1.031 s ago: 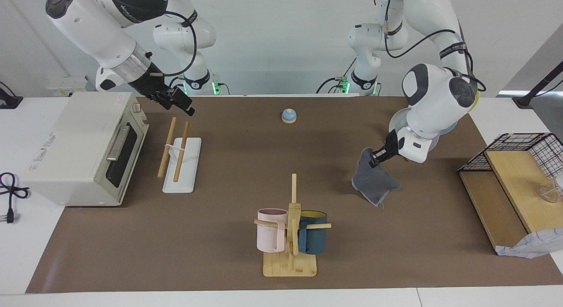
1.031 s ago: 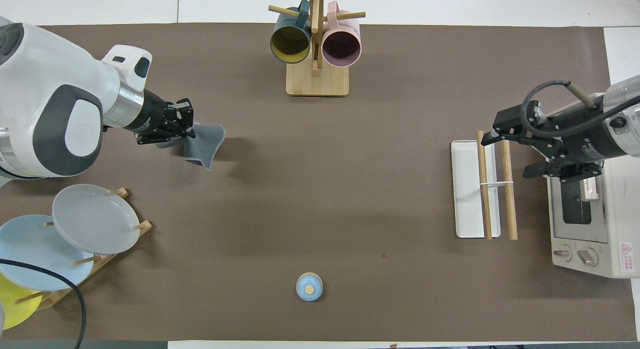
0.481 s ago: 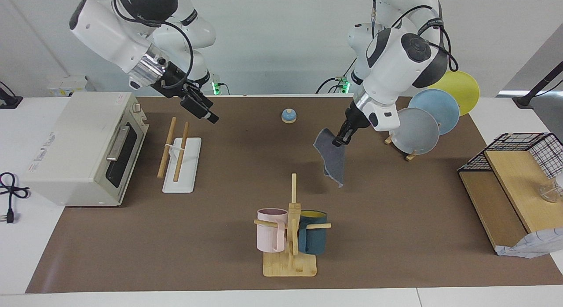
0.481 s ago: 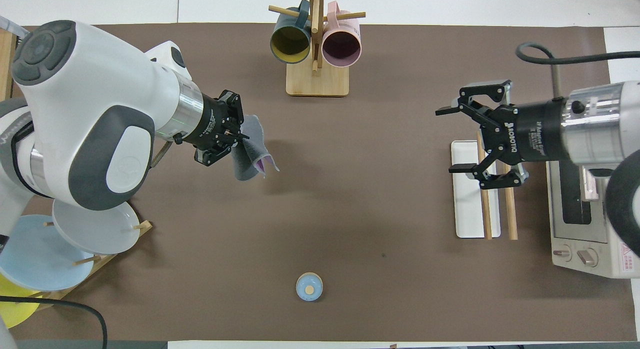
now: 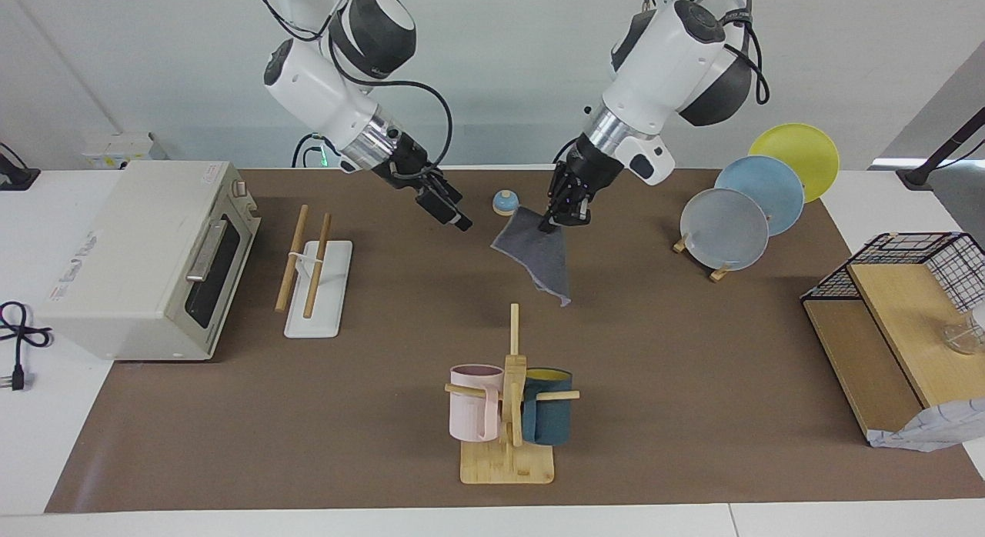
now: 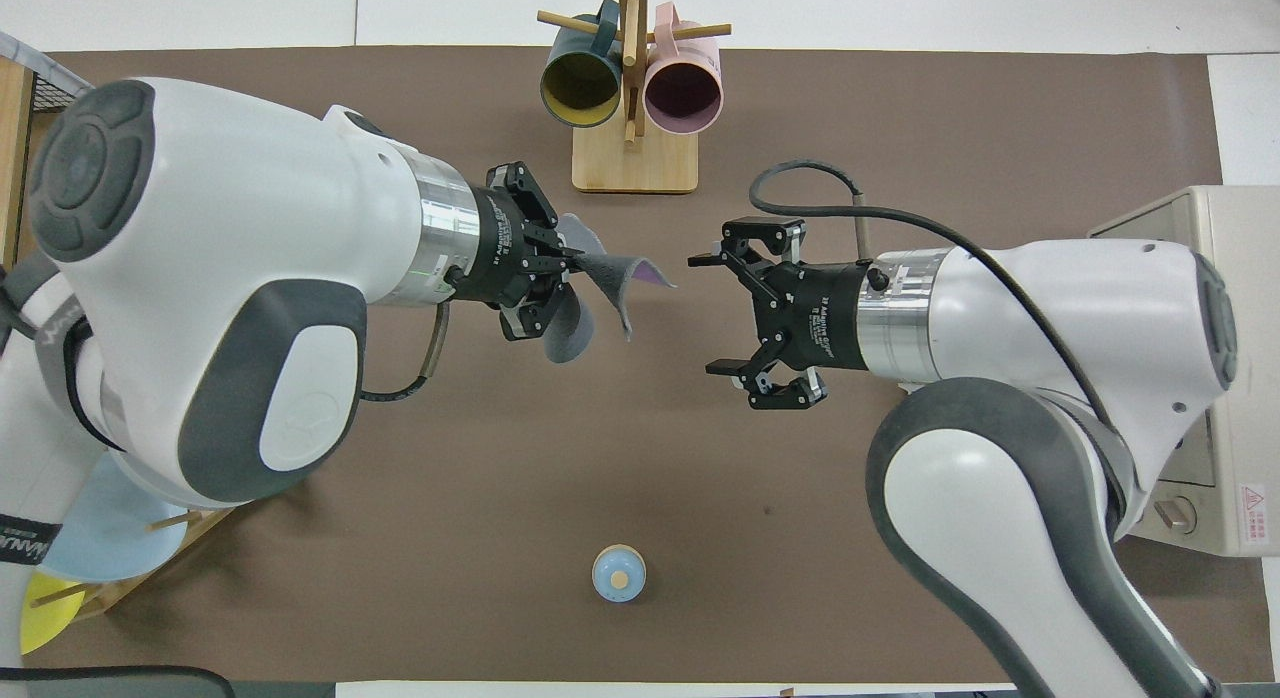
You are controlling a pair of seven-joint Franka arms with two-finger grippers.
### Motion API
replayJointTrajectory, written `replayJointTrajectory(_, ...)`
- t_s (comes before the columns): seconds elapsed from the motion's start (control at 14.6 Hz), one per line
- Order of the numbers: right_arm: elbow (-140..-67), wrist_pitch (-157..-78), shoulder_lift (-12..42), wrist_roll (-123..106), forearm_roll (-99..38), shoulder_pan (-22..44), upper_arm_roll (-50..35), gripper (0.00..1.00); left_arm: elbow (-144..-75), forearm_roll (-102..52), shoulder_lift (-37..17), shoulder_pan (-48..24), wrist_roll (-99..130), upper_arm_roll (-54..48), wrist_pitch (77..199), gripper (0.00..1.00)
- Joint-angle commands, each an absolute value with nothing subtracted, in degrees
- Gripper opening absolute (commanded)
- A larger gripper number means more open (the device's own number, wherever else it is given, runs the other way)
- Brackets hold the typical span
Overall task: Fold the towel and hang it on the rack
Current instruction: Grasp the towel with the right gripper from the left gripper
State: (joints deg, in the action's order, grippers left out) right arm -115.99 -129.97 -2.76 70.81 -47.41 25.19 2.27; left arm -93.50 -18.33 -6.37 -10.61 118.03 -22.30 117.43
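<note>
The towel [image 5: 539,248] hangs in the air over the middle of the mat, its dark grey face showing. In the overhead view [image 6: 600,275] a purple sliver shows at its edge. My left gripper [image 5: 563,211] is shut on the towel's upper corner and also shows in the overhead view [image 6: 560,283]. My right gripper [image 5: 454,214] is open and empty, beside the towel at about the same height and apart from it; in the overhead view [image 6: 718,313] its jaws face the cloth. The rack [image 5: 317,285] stands in front of the oven, with nothing on its rods.
A toaster oven [image 5: 146,260] sits at the right arm's end. A mug tree [image 5: 508,414] with two mugs stands farther from the robots than the towel. There is also a blue bell [image 5: 505,203], a plate stand [image 5: 739,214], a wire basket [image 5: 916,260] and crumpled paper [image 5: 931,431].
My left gripper lifted the towel and carried it from near the plate stand to over the mat's middle. My right gripper moved from over the rack toward the towel.
</note>
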Motion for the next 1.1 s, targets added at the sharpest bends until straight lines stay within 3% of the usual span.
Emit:
replayJointTrajectory(0.0,-116.10,-129.99,-2.55,73.30,-49.22,25.40,2.55,1.00,-96.67,-19.07,-4.49,-13.00,126.10,-22.32,122.07,0.00)
replayJointTrajectory(0.55,-112.50,-130.96,1.05,71.55,-49.13,26.11,2.55,0.99,-98.79,-19.07,-3.52,-14.15,129.20,-22.32,124.37,0.00)
replayJointTrajectory(0.69,-112.41,-130.43,1.05,69.27,-49.13,25.58,2.55,0.57,-98.70,-19.07,-3.52,-14.15,130.08,-22.32,124.45,0.00)
replayJointTrajectory(0.82,-111.80,-130.25,1.23,67.77,-49.31,25.23,2.64,0.00,-98.79,-19.07,-3.52,-14.15,130.60,-22.32,124.54,0.00)
replayJointTrajectory(1.03,-108.82,-127.11,2.37,67.59,-49.22,23.57,2.81,0.00,-98.70,-19.07,-3.52,-14.24,131.22,-22.32,124.45,0.00)
